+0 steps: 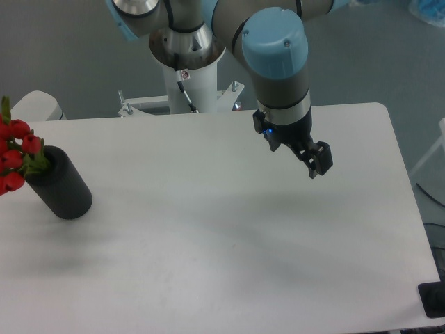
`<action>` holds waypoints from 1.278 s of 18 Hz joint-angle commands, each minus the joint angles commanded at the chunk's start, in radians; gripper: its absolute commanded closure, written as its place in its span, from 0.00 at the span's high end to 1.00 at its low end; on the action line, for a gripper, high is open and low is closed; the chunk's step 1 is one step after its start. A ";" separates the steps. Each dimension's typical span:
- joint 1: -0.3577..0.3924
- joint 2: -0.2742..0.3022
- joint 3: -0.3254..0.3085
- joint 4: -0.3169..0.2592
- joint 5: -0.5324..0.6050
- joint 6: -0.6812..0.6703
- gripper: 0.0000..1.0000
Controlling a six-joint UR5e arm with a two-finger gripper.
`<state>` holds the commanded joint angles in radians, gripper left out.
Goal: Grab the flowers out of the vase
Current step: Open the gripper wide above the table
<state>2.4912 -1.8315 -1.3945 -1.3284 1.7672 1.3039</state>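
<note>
A: Where are the flowers (15, 154)?
B: In the vase (60, 184) at the bench's (208, 264) left edge, partly cropped.
A: And the end effector (316, 158)?
B: Well apart, holding nothing; jaw gap unclear. Approach step, I'd say: cross left, open over the stems

Vase (62, 186): matt black, smooth, no sheen. Flowers (15, 156): red buds with slight gloss, look plastic. Table (208, 236): smooth white top, matt. Gripper (316, 161): black, dull finish. Arm joint cap (274, 43): light blue plastic, semi-gloss; arm base (188, 45) polished metal.
</note>
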 joint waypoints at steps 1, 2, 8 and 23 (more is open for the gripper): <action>-0.002 0.000 -0.001 0.002 0.000 0.000 1.00; -0.002 0.000 -0.001 0.002 -0.008 -0.002 1.00; 0.002 0.001 -0.006 0.002 -0.055 -0.011 1.00; -0.035 0.050 -0.266 0.391 -0.506 -0.456 1.00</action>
<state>2.4559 -1.7811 -1.6609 -0.9376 1.2614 0.8484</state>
